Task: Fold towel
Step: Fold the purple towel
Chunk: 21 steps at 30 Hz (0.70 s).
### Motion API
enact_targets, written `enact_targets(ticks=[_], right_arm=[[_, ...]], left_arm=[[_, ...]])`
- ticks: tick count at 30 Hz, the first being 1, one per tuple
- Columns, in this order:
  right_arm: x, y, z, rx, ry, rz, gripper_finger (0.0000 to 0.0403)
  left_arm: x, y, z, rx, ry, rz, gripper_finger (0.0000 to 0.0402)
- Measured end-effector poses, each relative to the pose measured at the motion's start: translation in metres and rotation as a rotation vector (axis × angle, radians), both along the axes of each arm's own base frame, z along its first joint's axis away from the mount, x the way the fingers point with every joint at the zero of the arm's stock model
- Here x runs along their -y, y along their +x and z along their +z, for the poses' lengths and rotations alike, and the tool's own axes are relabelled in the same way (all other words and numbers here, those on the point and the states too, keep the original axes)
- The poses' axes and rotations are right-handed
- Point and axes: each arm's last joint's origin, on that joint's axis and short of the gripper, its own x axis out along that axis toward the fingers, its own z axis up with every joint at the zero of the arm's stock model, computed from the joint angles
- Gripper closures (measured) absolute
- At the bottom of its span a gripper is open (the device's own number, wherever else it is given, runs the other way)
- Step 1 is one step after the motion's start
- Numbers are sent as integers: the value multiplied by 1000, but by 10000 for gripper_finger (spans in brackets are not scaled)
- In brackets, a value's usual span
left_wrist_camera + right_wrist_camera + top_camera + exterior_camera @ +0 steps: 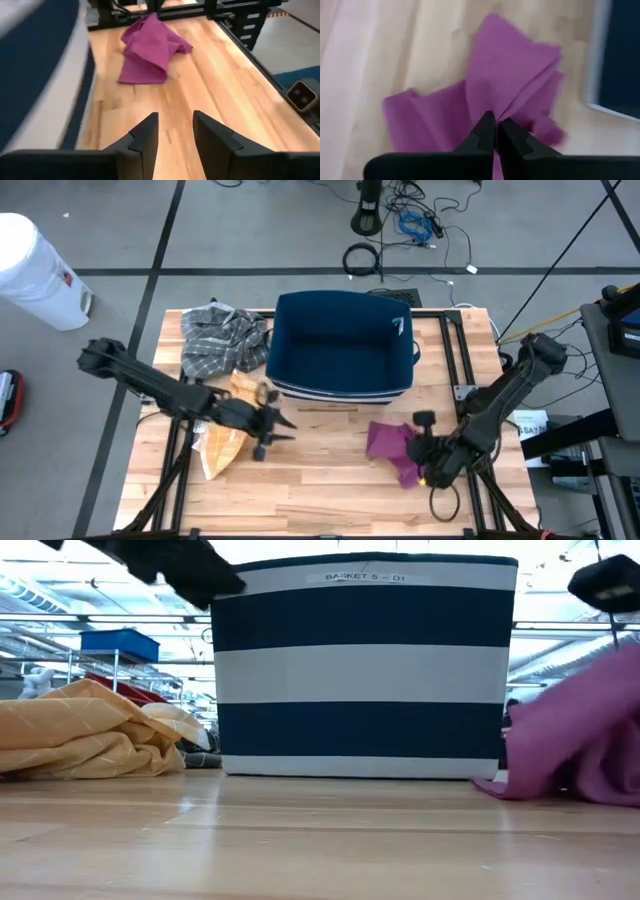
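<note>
Wooden table (330, 480) on grey floor (120, 230)

Both my arms are matte black, built of slim tubular links joined by bulkier rounded joints. My left hand (175, 142) ends in two flat, angular black fingers with stepped inner faces. My right hand (495, 135) has the same dark, wedge-shaped fingers tapering to narrow tips.
</note>
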Motion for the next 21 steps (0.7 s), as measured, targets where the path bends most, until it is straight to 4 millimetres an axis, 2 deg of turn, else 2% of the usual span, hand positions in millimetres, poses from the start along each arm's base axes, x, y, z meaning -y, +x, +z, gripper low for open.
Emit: enact_targets(ticks=[7,12,18,21], right_arm=[[-21,17,-31,-57,37,46,403],[-32,27,-37,-2,93,64,398],[-43,45,-27,209,169,109,334],[-39,53,-28,219,183,84,291]], left_arm=[[4,48,-55,37,-73,-2,273],[-3,69,-86,107,-144,26,273],[-9,79,-107,105,-170,38,273],[-9,86,-108,113,-168,41,273]])
